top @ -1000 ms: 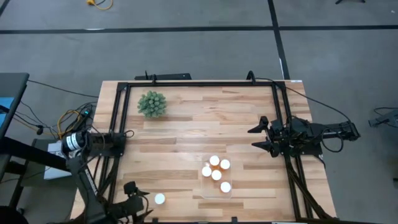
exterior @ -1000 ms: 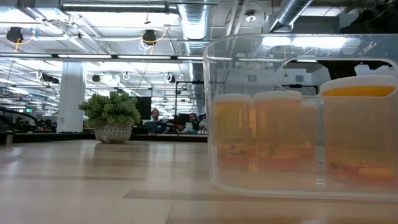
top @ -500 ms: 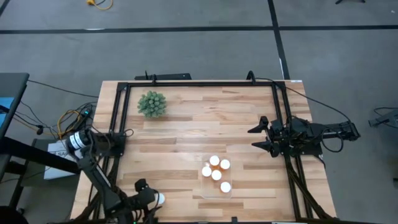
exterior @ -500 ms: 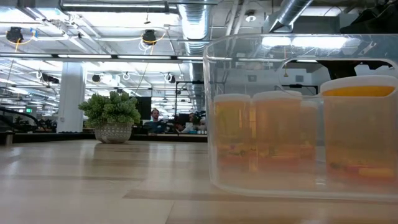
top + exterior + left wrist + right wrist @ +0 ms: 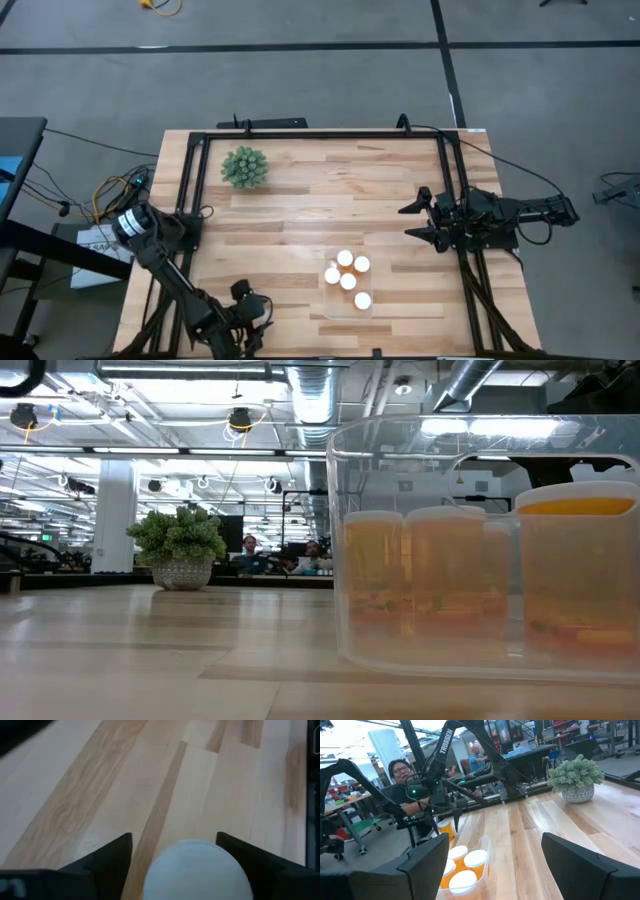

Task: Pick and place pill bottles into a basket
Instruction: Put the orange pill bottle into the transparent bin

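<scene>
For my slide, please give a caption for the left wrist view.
Left gripper open around the white cap of a pill bottle on the wooden table.

Grey floor (image 5: 300,80) — ceiling ducts (image 5: 310,390)

— Where's the sixth bottle (image 5: 196,870)?
— From above the left gripper (image 5: 248,318) covers it; the wrist view cuts off its white cap at the edge.
— And the basket (image 5: 480,540)?
— Cropped on the right in the low view; five bottles inside, overlapping.
</scene>
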Motion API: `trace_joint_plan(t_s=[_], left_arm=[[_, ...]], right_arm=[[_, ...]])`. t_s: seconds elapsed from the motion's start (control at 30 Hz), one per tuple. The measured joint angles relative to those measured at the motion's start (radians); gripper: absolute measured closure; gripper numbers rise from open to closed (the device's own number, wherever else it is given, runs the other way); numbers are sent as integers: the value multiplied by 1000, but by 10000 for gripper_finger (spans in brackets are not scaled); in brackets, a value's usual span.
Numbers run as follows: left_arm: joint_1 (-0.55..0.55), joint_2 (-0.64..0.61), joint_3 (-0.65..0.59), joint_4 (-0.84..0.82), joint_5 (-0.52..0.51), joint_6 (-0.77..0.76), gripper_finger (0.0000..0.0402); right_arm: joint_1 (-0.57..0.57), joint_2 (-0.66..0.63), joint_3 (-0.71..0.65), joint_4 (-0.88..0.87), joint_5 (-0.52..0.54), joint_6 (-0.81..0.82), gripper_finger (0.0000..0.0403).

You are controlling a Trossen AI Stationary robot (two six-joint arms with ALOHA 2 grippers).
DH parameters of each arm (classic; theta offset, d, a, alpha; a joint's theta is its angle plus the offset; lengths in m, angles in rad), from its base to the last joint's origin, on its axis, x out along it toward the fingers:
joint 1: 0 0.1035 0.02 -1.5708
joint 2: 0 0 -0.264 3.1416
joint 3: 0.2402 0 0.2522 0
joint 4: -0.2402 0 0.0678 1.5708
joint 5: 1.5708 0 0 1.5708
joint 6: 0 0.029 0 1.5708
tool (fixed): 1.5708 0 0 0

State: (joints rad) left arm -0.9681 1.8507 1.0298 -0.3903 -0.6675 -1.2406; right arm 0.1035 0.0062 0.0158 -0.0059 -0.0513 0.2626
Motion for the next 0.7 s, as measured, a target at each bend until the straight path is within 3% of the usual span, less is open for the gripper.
trace_joint_plan(t_s=[0.27,0.5,0.7], left_arm=[[15,0,0,0,36,57,236],[30,0,0,11,35,72,235],[99,0,38,53,-25,142,206]], right_arm=[[0,0,0,0,0,0,92],[0,0,0,0,0,0,92],[0,0,0,0,0,0,92]])
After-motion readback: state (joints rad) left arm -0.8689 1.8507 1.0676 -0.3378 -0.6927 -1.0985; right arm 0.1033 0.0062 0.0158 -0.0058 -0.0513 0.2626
